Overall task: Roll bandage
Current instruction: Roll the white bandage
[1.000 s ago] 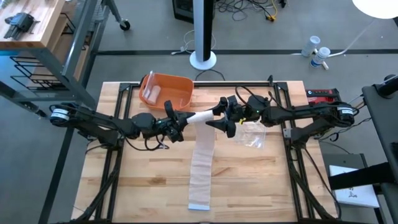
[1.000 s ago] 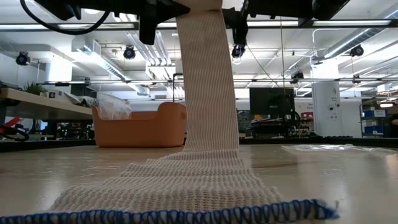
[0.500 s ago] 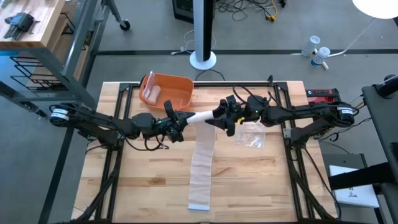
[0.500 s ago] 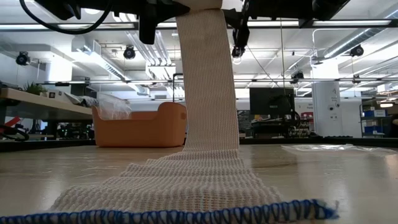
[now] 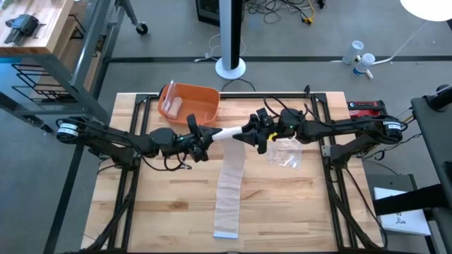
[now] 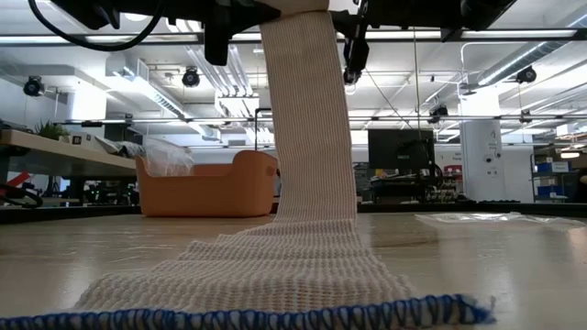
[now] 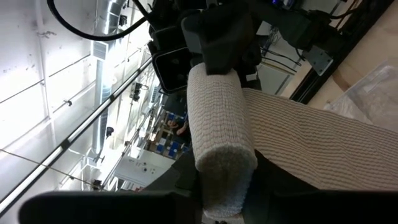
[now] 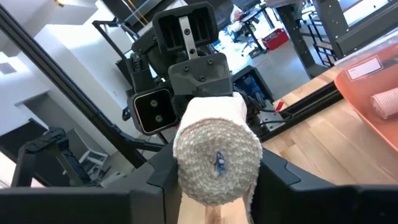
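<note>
Bandage point(image 5: 229, 169) rolling is barely creeping along, both the left gripper point(image 5: 201, 134) and right gripper point(image 5: 254, 132) still clamping the roll's ends mid-air while the tail keeps trailing down across the table point(image 5: 155, 212), basically unchanged.

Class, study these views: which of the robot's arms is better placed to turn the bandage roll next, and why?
Neither clearly. The left hand and right hand each grip one end of the bandage roll above the table, with its loose strip hanging down.
</note>
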Robot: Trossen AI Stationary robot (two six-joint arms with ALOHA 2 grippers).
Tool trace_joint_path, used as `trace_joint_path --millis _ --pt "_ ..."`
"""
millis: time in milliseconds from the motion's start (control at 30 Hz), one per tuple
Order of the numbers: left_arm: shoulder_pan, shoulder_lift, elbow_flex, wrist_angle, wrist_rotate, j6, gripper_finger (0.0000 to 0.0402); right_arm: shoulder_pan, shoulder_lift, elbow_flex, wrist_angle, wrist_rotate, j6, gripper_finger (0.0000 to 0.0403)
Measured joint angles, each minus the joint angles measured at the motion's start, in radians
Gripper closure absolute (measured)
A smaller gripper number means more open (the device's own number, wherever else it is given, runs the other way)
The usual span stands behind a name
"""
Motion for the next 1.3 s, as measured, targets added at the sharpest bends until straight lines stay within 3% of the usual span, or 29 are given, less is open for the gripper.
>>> trace_joint_path --millis 133,367,800,967,1100,1300 --pt "0.0 0.0 0.0 0.0 0.004 -0.011 0.0339 0.0 0.0 0.0 0.0 0.001 -0.001 0.0281" --pt "-0.023 0.0 0.0 0.002 0.004 -0.147 0.0282 0.0 0.0 0.0 0.008 0.0 -0.068 0.0301" --pt "-0.036 -0.097 0.001 -0.023 -0.012 -0.638 0.013 0.0 0.0 0.0 0.059 0.005 -0.301 0.0319" --pt "-0.025 -0.138 0.094 -0.26 -0.005 -0.904 0.0102 0.006 0.0 0.0 0.074 0.005 -0.465 0.0319" --pt "-0.016 -0.117 0.246 -0.547 0.091 -1.125 0.0103 0.009 0.0 0.0 0.092 0.005 -0.579 0.0319" --pt "-0.015 -0.031 0.349 -0.605 0.113 -1.16 0.0119 0.013 0.0 0.0 0.102 -0.008 -0.647 0.0322"
